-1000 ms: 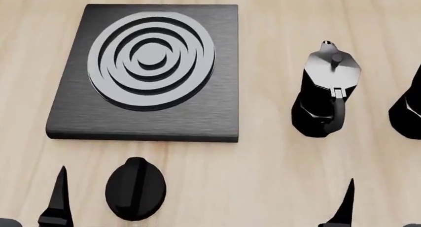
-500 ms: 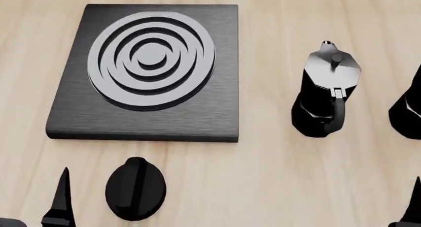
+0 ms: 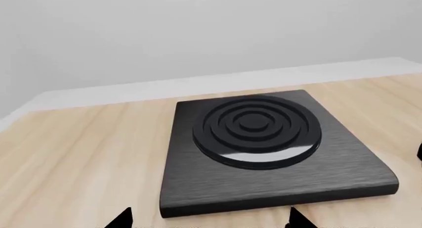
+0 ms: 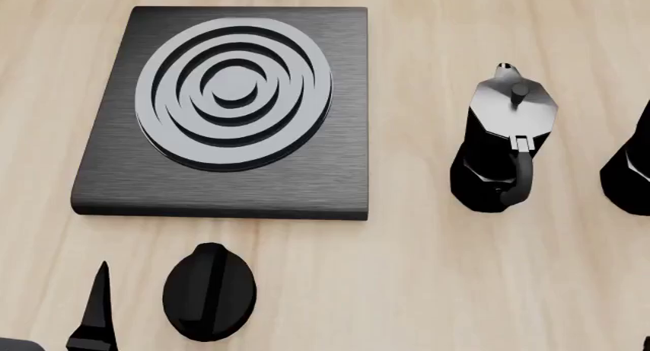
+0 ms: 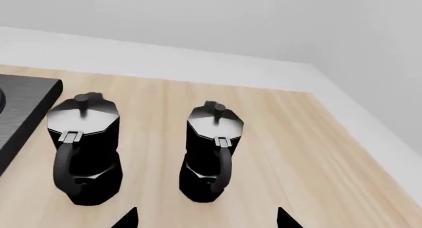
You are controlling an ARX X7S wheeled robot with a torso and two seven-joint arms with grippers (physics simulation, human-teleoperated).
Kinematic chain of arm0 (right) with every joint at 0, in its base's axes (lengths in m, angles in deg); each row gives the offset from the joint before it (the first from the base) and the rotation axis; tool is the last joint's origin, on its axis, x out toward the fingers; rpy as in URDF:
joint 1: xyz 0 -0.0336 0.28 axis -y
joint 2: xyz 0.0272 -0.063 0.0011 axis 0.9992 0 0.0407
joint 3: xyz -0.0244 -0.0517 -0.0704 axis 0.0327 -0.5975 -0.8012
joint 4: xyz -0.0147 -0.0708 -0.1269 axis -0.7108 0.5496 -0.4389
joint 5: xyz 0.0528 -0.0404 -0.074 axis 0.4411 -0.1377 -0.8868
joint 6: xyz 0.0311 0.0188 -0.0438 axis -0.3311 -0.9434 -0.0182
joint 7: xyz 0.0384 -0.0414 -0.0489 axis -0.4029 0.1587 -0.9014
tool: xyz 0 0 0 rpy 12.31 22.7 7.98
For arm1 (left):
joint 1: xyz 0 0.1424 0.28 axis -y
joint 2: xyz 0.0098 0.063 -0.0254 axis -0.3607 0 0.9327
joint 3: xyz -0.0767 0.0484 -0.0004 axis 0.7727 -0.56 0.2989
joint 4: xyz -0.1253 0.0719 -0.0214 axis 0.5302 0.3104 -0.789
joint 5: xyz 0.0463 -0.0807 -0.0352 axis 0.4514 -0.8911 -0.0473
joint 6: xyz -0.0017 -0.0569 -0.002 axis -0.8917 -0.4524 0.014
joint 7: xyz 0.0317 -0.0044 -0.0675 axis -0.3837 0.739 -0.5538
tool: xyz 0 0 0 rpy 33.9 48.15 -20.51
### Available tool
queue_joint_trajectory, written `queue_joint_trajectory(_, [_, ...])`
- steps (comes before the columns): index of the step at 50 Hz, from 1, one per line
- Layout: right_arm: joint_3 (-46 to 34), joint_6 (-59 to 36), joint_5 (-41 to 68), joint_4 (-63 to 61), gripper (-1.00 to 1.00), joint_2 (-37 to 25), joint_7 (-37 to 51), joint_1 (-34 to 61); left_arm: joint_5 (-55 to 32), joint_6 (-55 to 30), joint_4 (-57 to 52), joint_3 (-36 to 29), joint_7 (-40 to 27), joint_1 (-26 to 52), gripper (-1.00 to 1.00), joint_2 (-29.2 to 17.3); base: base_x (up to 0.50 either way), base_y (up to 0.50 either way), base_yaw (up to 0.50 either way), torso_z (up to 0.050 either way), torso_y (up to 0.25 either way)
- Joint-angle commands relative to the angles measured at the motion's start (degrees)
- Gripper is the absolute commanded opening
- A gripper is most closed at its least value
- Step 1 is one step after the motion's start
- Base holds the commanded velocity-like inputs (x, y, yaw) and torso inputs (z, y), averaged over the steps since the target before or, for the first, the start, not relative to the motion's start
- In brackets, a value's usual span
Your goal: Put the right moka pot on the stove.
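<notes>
right moka pot upright on table | stove bare | right tool open

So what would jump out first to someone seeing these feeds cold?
The stove, a dark slab with silver ring burner, fills the head view's upper left. Two matching black pots stand to its right, handles facing the robot: the left moka pot and the right moka pot, untouched.

The worktop looks like pale, matt wood grain. The stove is brushed dark grey with a silvery ringed burner. The right moka pot is glossy black with a shiny grey lid.
</notes>
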State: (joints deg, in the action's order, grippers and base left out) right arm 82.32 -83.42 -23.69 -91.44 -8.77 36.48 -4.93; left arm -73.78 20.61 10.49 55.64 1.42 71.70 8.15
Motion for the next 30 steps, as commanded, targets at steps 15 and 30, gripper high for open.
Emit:
queue_joint_trajectory(15, [-7.57, 8.19, -4.69, 16.12, 1.00, -1.43, -9.07, 7.75, -0.80, -0.81, 0.20, -0.19, -0.41, 0.50, 1.00, -0.24, 0.00, 0.00, 0.00, 0.000, 0.000])
queue_joint_trajectory(30, [-12.22, 11.01, -6.50, 23.74, 1.00, -1.35, -12.04, 13.86, 0.31, 2.16, 2.08, -1.29, 0.24, -0.55, 1.00, -0.31, 0.00, 0.00, 0.00, 0.000, 0.000])
